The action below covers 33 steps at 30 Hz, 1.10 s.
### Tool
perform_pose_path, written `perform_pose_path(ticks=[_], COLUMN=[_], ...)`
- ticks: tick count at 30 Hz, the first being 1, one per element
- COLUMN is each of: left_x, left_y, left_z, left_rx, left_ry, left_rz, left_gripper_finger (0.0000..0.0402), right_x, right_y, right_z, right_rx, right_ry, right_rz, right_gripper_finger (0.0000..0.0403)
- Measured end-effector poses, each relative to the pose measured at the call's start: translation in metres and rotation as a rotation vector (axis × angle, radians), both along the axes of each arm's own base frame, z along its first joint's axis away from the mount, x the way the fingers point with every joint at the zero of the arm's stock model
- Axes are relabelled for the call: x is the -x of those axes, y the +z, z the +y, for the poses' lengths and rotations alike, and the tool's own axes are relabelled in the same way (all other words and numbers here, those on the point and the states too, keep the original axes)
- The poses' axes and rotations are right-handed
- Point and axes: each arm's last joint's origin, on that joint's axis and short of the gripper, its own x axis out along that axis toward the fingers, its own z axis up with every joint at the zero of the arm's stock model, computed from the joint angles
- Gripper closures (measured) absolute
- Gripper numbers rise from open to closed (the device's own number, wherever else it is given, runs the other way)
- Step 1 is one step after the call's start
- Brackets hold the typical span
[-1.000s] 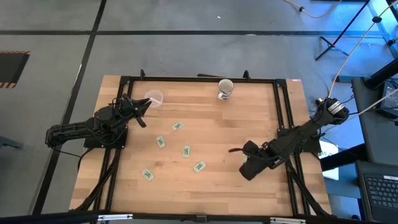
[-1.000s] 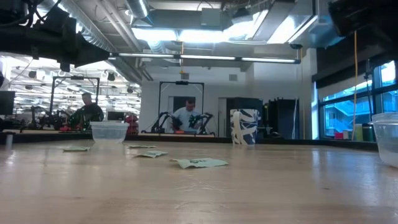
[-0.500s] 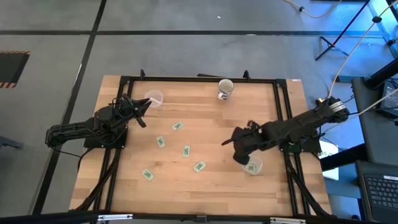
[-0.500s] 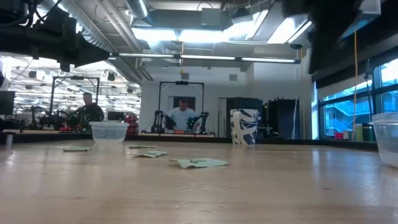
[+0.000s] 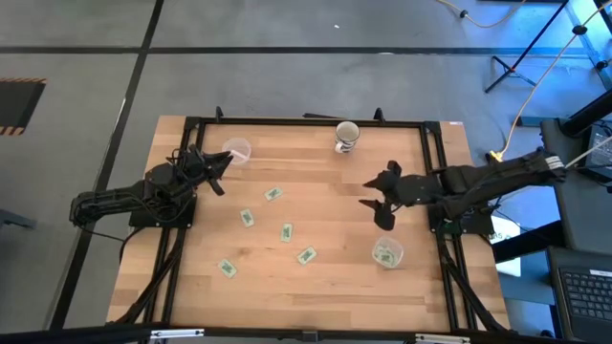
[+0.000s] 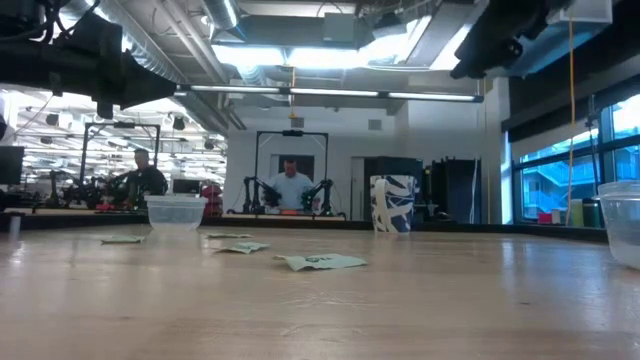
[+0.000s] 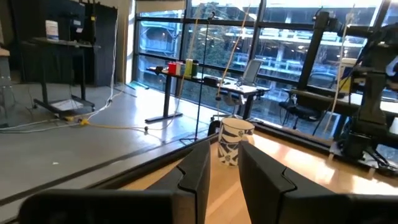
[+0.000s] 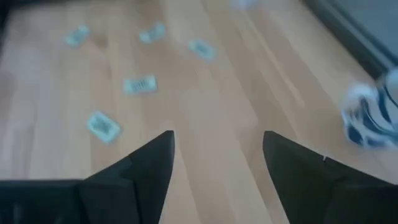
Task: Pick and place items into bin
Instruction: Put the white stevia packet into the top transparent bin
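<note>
Packets, five of them green with white edges, lie flat and scattered on the table between the two arms, each turned a different way. The right gripper hangs above the table with its fingers spread and empty; the packets lie toward the left arm from it, well apart, the one at the near edge of the scatter probably closest, its long axis slanted across the boards. A clear cup holding green packets stands just beside that gripper. The left gripper waits near another clear cup, fingers slightly parted.
</note>
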Motion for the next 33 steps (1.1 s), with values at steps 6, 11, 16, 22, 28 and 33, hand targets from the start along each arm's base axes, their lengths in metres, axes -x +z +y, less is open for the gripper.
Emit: perform_pose_path(ticks=[6, 11, 16, 22, 28, 33], left_x=[-0.004, -0.010, -0.019, -0.031, -0.060, -0.091], left_y=[-0.001, -0.001, 0.000, 0.005, 0.024, 0.023], left_z=[-0.001, -0.002, -0.006, -0.006, -0.001, 0.003], left_rx=[0.026, -0.039, -0.085, -0.031, 0.014, 0.054], left_ry=[-0.079, -0.128, -0.325, -0.406, -0.441, -0.393], left_rz=[0.003, 0.058, 0.070, 0.142, 0.303, 0.537], left_gripper_finger=[0.0288, 0.0233, 0.0186, 0.0176, 0.0185, 0.0183], right_x=[0.009, 0.010, 0.010, 0.014, 0.027, 0.035], right_y=[-0.013, -0.005, -0.003, -0.011, -0.016, -0.028], right_z=[-0.009, -0.010, -0.010, -0.018, -0.035, -0.051], right_rx=[0.060, 0.057, 0.057, 0.142, 0.135, 0.125], right_ry=[0.018, 0.016, 0.012, -0.167, -0.216, -0.211], right_rz=[-0.084, -0.113, -0.110, -0.079, -0.120, -0.206], right_gripper_finger=[0.0156, 0.0156, 0.0156, 0.0156, 0.0156, 0.0156])
